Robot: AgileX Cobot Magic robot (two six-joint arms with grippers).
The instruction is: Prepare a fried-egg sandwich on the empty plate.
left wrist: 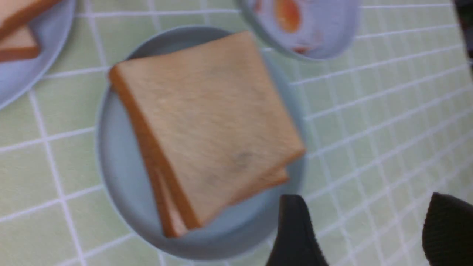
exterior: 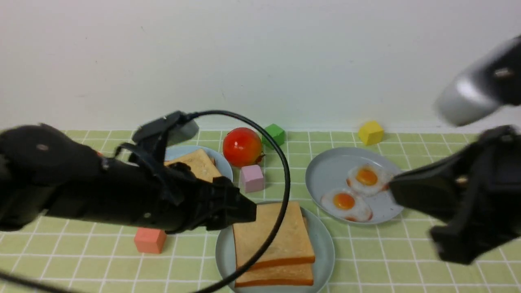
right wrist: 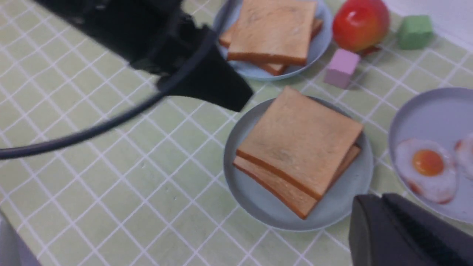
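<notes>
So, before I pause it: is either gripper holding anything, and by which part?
Nothing. The left gripper is open and empty near the sandwich; the right gripper carries nothing.

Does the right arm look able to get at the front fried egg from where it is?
Likely yes: the right gripper hangs by the egg plate, with nothing between it and the front fried egg.

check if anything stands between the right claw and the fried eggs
Nothing visible does. The tip of the right claw is at the right rim of the grey-blue plate, by the edge of the farther fried egg. The left claw and the sandwich are to the left, out of the way.
</notes>
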